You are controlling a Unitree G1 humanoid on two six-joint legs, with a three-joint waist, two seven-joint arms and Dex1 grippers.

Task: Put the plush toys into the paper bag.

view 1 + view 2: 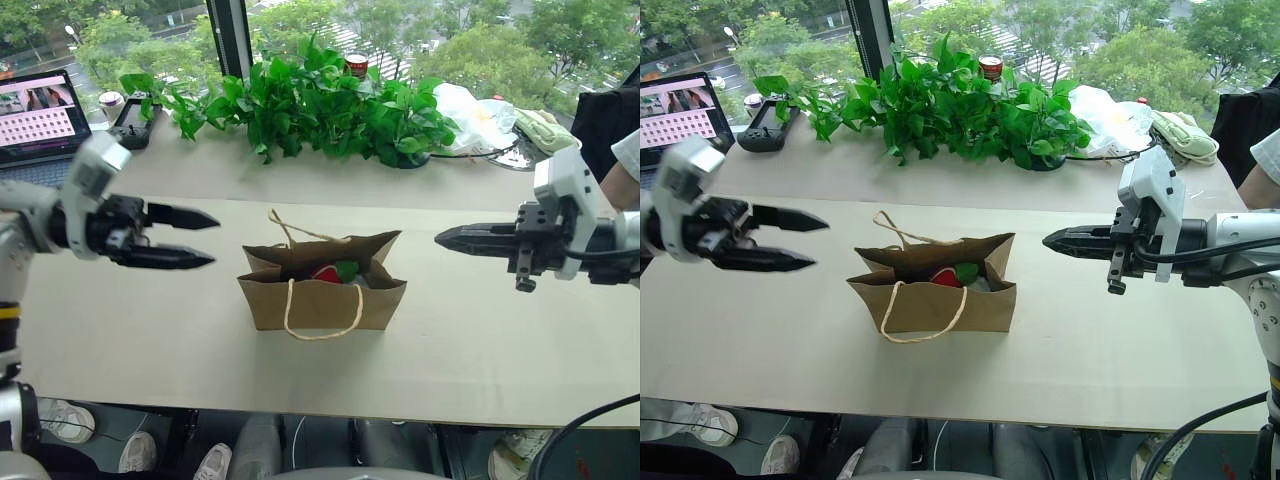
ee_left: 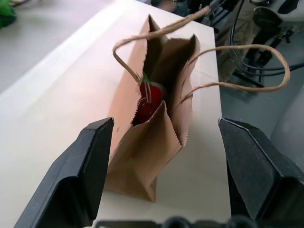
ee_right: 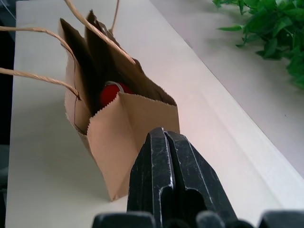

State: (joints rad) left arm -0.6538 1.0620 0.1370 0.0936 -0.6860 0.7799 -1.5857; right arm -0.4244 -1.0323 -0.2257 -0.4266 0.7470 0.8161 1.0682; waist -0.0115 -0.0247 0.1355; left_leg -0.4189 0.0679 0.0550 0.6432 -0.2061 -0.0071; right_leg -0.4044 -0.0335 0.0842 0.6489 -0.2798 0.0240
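Observation:
The brown paper bag (image 1: 322, 290) stands upright in the middle of the pale table (image 1: 120, 330), mouth open, cord handles looped front and back. Inside it lies the red chili-shaped plush toy (image 1: 327, 273) with its green stem (image 1: 347, 269); a bit of pale grey shows beside it. The red toy also shows deep in the bag in the left wrist view (image 2: 148, 102) and the right wrist view (image 3: 114, 92). My left gripper (image 1: 195, 238) hovers left of the bag, open and empty, pointing at it. My right gripper (image 1: 445, 238) hovers right of the bag, shut and empty.
Leafy green plants (image 1: 320, 105) line the far side by the window. A laptop (image 1: 40, 115) and a black controller (image 1: 133, 122) sit at the far left, a white plastic bag (image 1: 475, 120) and pale green cloth (image 1: 545, 128) at the far right. A person's sleeve (image 1: 628, 160) shows at the right edge.

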